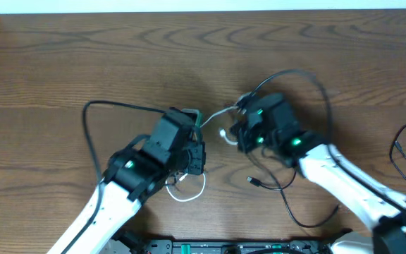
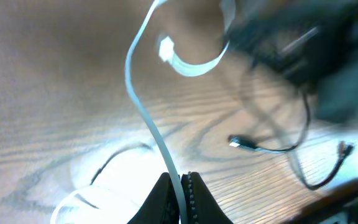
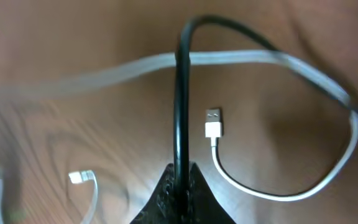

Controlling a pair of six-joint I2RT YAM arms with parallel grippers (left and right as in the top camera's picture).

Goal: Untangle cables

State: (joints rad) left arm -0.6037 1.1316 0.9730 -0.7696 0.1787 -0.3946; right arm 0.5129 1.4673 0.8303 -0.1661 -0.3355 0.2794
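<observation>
The white cable (image 1: pixel 216 113) runs between my two grippers in the overhead view and loops on the table below the left arm. My left gripper (image 2: pixel 180 179) is shut on the white cable (image 2: pixel 137 81), which rises from the jaws and curls to a white plug (image 2: pixel 165 48). My right gripper (image 3: pixel 180 169) is shut on a black cable (image 3: pixel 183 93), which stands up and arches right over the white cable (image 3: pixel 123 67). A white USB plug (image 3: pixel 212 123) lies just right of it. In the overhead view the left gripper (image 1: pixel 196 121) and right gripper (image 1: pixel 241 106) are close together mid-table.
A black cable (image 1: pixel 90 113) arcs left of the left arm. Another black cable (image 1: pixel 323 92) loops behind the right arm, with a small plug (image 1: pixel 254 181) in front. Further black cord (image 1: pixel 404 152) lies at the right edge. Black plug ends (image 2: pixel 238 143) lie on the wooden table (image 1: pixel 118 56).
</observation>
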